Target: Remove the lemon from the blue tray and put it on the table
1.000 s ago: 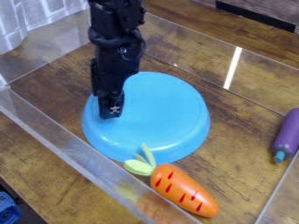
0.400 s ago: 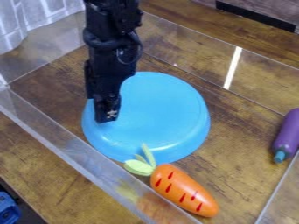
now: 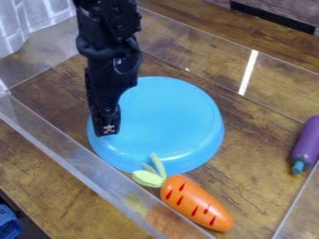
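Note:
The blue tray (image 3: 174, 117) lies on the dark wood table (image 3: 268, 89), and its visible surface is bare. No lemon shows in this view; it is hidden or out of sight. My gripper (image 3: 107, 124) hangs on the black arm, pointing straight down over the tray's left rim. Its dark fingers sit close together, and I cannot make out whether anything is held between them.
An orange toy carrot (image 3: 193, 203) with a green leaf lies just in front of the tray. A purple eggplant-like toy (image 3: 307, 142) rests at the right edge. Clear acrylic walls (image 3: 62, 154) border the table on the left and front.
The arm has shifted left and a little forward, from over the tray's left part to its left rim. The tray, carrot and purple toy have not moved.

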`<state>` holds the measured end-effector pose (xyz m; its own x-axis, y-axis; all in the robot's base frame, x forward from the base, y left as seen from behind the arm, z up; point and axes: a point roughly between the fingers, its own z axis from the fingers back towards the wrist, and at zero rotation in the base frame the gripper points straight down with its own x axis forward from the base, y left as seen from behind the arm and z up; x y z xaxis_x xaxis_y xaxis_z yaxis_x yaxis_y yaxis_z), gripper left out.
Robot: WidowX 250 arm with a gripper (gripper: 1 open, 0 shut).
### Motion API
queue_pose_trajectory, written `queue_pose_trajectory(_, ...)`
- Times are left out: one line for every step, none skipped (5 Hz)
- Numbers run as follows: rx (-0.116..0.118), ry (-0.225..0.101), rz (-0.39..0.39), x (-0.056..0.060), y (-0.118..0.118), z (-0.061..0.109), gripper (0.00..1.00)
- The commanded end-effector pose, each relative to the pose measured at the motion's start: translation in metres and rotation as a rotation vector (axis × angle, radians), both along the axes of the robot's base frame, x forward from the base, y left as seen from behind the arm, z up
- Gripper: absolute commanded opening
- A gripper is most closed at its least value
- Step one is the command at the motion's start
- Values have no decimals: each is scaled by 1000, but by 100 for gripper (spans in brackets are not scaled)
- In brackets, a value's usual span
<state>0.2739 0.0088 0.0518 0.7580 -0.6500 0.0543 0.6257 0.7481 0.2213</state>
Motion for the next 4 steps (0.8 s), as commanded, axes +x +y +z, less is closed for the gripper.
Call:
queue_pose_trajectory(0, -38, -10, 4, 6, -2, 100)
queue_pose_trajectory(3, -41, -37, 2, 11, -9, 0)
queue_pose_trajectory(4, -44, -12, -7, -2, -7, 100)
queue_pose_trajectory(-4, -60, -67, -7, 4, -14, 100)
